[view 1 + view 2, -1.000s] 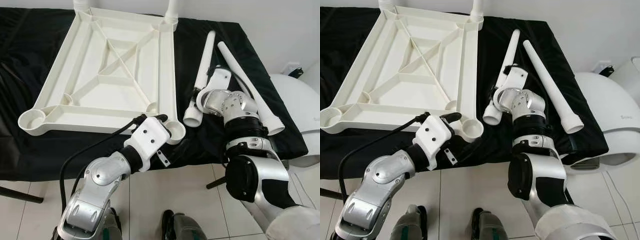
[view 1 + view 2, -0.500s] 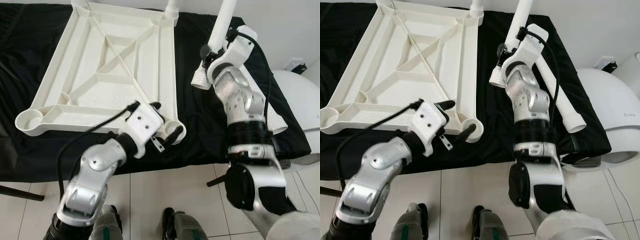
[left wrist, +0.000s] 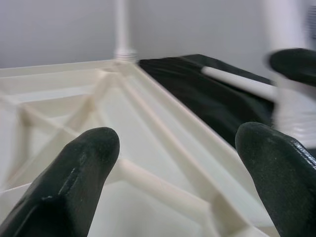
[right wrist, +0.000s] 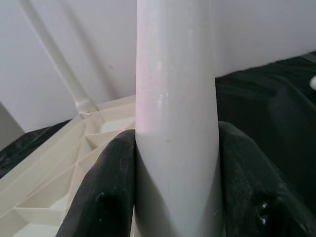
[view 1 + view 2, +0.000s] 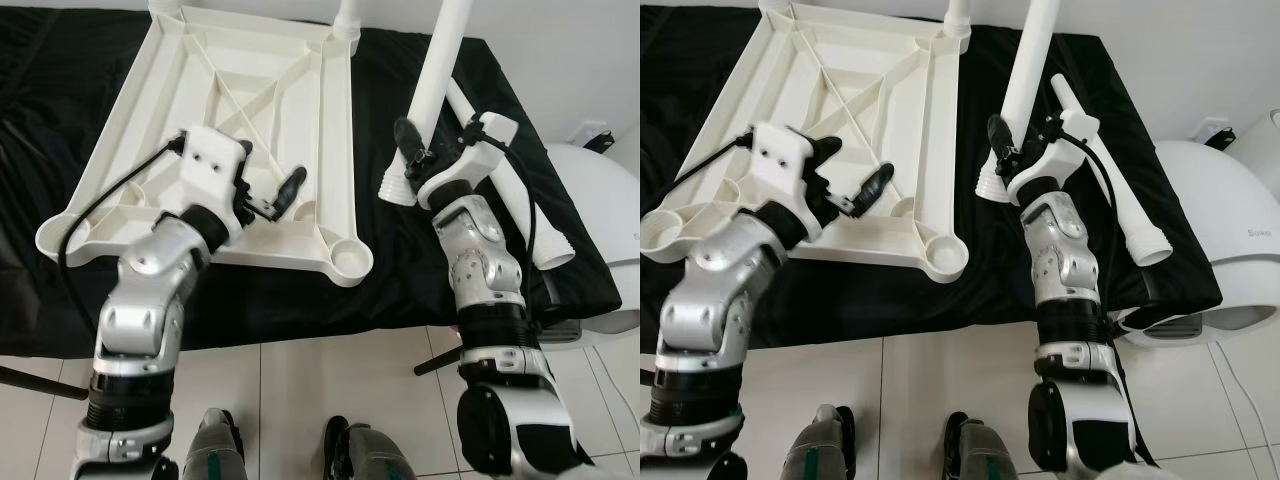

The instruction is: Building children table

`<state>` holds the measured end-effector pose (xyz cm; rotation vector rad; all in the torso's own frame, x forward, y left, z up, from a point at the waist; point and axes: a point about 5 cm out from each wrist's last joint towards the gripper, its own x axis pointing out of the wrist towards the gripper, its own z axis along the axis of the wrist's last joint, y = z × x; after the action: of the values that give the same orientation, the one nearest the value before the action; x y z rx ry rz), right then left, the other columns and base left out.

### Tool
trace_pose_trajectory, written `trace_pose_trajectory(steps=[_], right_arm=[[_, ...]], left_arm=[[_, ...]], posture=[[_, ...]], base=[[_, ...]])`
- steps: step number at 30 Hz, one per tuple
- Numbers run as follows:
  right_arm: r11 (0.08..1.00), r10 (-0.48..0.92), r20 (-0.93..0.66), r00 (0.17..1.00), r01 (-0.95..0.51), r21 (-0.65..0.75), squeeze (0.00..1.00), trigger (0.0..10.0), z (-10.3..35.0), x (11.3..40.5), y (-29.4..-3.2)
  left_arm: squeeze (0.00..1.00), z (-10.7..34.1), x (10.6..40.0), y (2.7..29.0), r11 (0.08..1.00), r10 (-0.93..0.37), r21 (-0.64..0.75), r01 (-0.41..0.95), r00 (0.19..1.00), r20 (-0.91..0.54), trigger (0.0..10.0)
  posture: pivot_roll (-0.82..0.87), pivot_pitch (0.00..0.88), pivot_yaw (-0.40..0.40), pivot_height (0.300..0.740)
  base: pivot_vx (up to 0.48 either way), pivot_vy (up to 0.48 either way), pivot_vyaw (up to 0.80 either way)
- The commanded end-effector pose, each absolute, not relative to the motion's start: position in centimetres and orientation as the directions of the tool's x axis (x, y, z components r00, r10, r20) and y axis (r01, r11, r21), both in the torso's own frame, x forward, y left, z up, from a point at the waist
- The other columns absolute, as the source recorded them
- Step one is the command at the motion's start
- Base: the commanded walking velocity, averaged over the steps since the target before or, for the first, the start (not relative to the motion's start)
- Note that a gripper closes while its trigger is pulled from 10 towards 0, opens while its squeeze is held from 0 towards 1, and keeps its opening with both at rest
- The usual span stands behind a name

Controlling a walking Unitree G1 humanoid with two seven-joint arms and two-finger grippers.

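Observation:
A white children's tabletop [image 5: 334, 140] lies upside down on the black cloth, with two legs [image 5: 347, 15] standing in its far corners. Both near corner sockets [image 5: 348, 258] hold nothing. My right gripper [image 5: 422, 150] is shut on a third white leg [image 5: 440, 60]. It holds the leg nearly upright beside the tabletop's right rim, flared end [image 5: 398, 185] down and above the cloth. In the right wrist view the fingers [image 4: 106, 187] clamp this leg [image 4: 175, 123]. My left gripper [image 5: 268, 172] hovers open over the near part of the tabletop, holding nothing.
A fourth white leg [image 5: 535, 225] lies on the cloth [image 5: 400, 270] right of my right arm. A white rounded appliance [image 5: 600, 200] stands past the table's right end. Tiled floor [image 5: 330, 380] lies in front of the table's near edge.
My right gripper has lifted the leg off the cloth and stood it nearly upright. My left gripper has left the near right socket and moved up over the tabletop, open.

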<state>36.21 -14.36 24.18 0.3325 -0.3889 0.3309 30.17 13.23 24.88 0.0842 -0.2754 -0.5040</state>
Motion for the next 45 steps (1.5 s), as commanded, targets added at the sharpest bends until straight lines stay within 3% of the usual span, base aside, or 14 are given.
trace_pose_trajectory(steps=[1, 5, 8, 13, 16, 21, 22, 25, 38, 45], right_arm=[[0.875, 0.301, 0.492, 0.817, -0.442, 0.198, 0.00, 10.0, 24.8, 35.3, -14.1], [0.855, 0.353, 0.527, 0.773, -0.496, 0.155, 0.00, 10.0, 25.0, 34.7, -13.9], [0.807, 0.442, 0.568, 0.694, -0.584, 0.086, 0.00, 10.0, 25.3, 34.0, -13.6], [0.793, 0.471, 0.571, 0.672, -0.606, 0.061, 0.00, 10.0, 25.3, 33.8, -13.5], [0.723, 0.590, 0.543, 0.598, -0.690, -0.026, 0.00, 10.0, 24.9, 33.5, -12.9], [0.690, 0.637, 0.521, 0.568, -0.721, -0.058, 0.00, 10.0, 24.7, 33.3, -12.7], [0.645, 0.693, 0.490, 0.529, -0.758, -0.093, 0.00, 10.0, 24.5, 33.1, -12.3], [0.630, 0.709, 0.481, 0.516, -0.769, -0.103, 0.00, 10.0, 24.4, 33.0, -12.2], [0.556, 0.784, 0.426, 0.451, -0.816, -0.160, 0.00, 10.0, 23.6, 32.5, -12.0], [0.527, 0.810, 0.405, 0.424, -0.830, -0.183, 0.00, 10.0, 23.6, 32.4, -11.9]], left_arm=[[0.00, 25.1, 30.5, 13.2, 0.874, -0.483, 0.081, 0.479, 0.837, 0.258, 10.0], [0.00, 25.5, 30.8, 13.1, 0.856, -0.507, 0.048, 0.515, 0.818, 0.271, 10.0], [0.00, 26.9, 30.7, 12.5, 0.772, -0.593, -0.030, 0.635, 0.735, 0.330, 10.0], [0.00, 27.3, 30.6, 12.2, 0.738, -0.625, -0.036, 0.674, 0.703, 0.340, 10.0], [0.00, 27.8, 30.4, 10.8, 0.627, -0.731, -0.015, 0.779, 0.595, 0.333, 10.0], [0.00, 28.1, 30.4, 10.2, 0.583, -0.759, -0.031, 0.812, 0.557, 0.337, 10.0], [0.00, 28.8, 30.5, 9.8, 0.544, -0.781, -0.028, 0.839, 0.518, 0.348, 10.0], [0.00, 29.0, 30.5, 9.7, 0.530, -0.788, -0.029, 0.848, 0.505, 0.352, 10.0], [0.00, 32.2, 29.5, 8.9, 0.276, -0.843, -0.086, 0.957, 0.284, 0.456, 10.0], [0.00, 32.7, 29.3, 8.6, 0.236, -0.852, -0.088, 0.968, 0.250, 0.460, 10.0]], posture=[[0.10, 0.139, -0.056, 0.740], [0.09, 0.127, -0.056, 0.740], [0.09, 0.115, -0.052, 0.740], [0.09, 0.115, -0.052, 0.740], [0.10, 0.100, -0.050, 0.740], [0.10, 0.100, -0.049, 0.740], [0.10, 0.093, -0.048, 0.740], [0.10, 0.093, -0.048, 0.740], [0.09, 0.073, -0.047, 0.740], [0.09, 0.069, -0.047, 0.740]], base=[[0.000, 0.000, 0.00], [0.000, 0.000, 0.00], [0.000, 0.000, 0.00], [0.000, 0.000, 0.00], [0.000, 0.000, 0.00], [0.000, 0.000, 0.00], [0.000, 0.000, 0.00], [0.000, 0.000, 0.00], [0.000, 0.000, 0.00], [0.000, 0.000, 0.00]])
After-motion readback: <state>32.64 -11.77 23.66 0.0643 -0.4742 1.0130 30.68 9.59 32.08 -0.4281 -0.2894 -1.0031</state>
